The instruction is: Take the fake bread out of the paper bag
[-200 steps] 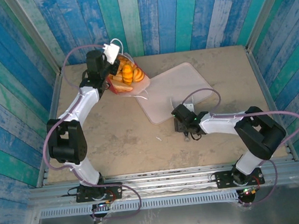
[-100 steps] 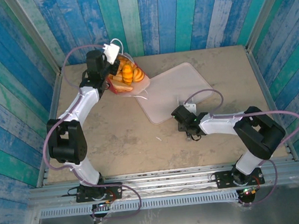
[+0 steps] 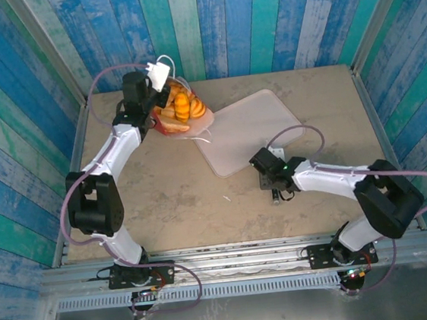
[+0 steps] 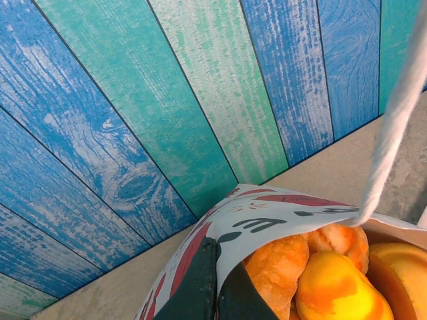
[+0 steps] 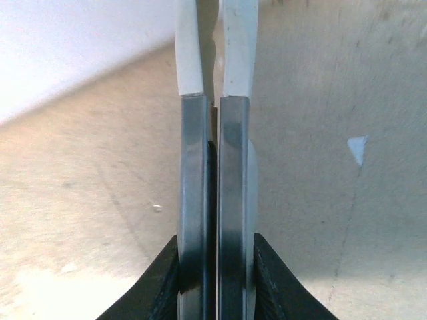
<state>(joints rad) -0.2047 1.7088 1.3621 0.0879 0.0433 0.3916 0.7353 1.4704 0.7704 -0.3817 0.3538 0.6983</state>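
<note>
- The left gripper (image 3: 161, 97) (image 4: 217, 270) sits to the left of the tray (image 3: 245, 130), past its left corner. Its jaws are pressed shut on the rim wall of the paper bag (image 3: 169, 126) (image 4: 267, 217), with only the thin paper between them. This pinch appears meant to steady the bag and keep its mouth open and tilted toward the tray.
- The paper bag lies just beside the tray's left corner. Whether the two actually touch cannot be told. One white cord handle (image 4: 393, 113) hangs slack across the left wrist view, which suggests the bag is held by its wall and not by its handles.
- The fake bread (image 3: 181, 102) (image 4: 333, 280) is inside the bag, left of the tray. It shows as glossy orange pieces crowded at the open mouth. None lies on the tray, so the removal looks not yet begun.
- The tray lies flat and turned at an angle. It seems the likely place to put the bread, being right beside the bag's mouth.
- The right gripper (image 3: 276, 193) (image 5: 212, 53) hangs over bare table just off the tray's near edge, well apart from the bag. Its jaws are closed on a pair of metal tongs. To take a piece of bread it would have to cross over the tray to the bag.
</note>
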